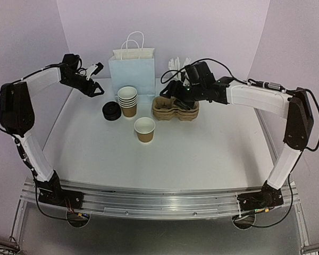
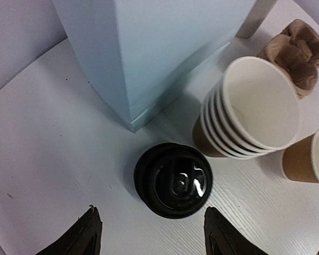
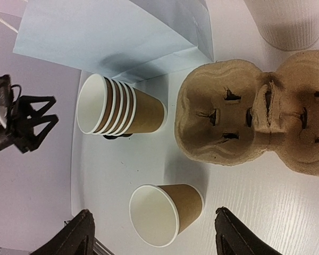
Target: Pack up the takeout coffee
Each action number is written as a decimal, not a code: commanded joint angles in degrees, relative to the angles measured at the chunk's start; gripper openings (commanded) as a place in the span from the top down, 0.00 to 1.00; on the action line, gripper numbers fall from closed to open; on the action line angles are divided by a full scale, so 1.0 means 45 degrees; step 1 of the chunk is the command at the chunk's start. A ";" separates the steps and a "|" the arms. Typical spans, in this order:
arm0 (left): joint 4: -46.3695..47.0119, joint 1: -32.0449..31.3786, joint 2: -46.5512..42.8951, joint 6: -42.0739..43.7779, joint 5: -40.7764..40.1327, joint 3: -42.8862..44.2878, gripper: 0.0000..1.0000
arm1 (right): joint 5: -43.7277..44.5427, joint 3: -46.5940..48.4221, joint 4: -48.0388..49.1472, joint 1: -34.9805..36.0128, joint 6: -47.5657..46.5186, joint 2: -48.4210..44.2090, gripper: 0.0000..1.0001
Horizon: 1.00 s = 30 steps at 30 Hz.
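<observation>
The takeout coffee cup [image 1: 144, 129], brown kraft with a white inside, stands upright alone mid-table with its mouth uncovered. My right gripper [image 3: 153, 212] hangs open above the cup carrier, its fingers well apart and not touching the cup; seen from above it [image 1: 173, 94] hovers near the carrier. My left gripper [image 2: 151, 212] is open and empty, just short of the pile of black lids [image 2: 174, 179]. From the top camera, that gripper [image 1: 98, 82] is raised at the back left, above the lids [image 1: 111, 111].
A nested stack of cups [image 1: 127, 100] stands beside the lids. Behind them is a light blue paper bag [image 1: 132, 71]. A brown pulp cup carrier [image 1: 175, 108] lies right of the stack. A white ribbed object [image 3: 287, 21] stands beyond the carrier.
</observation>
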 commanded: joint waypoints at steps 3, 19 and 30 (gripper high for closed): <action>0.0665 -0.0534 0.1403 0.2851 -0.0032 0.0666 0.40 | -0.0091 0.0409 0.0000 0.0078 -0.0284 0.0414 0.27; -0.4925 -0.0366 0.4546 1.5946 0.3162 0.4363 0.50 | -0.0316 0.0432 -0.0001 0.0058 -0.0883 0.0721 0.27; -0.4040 -0.0651 0.5436 1.5349 0.2604 0.5214 0.57 | -0.0591 0.0445 0.0018 0.0062 -0.0881 0.1085 0.26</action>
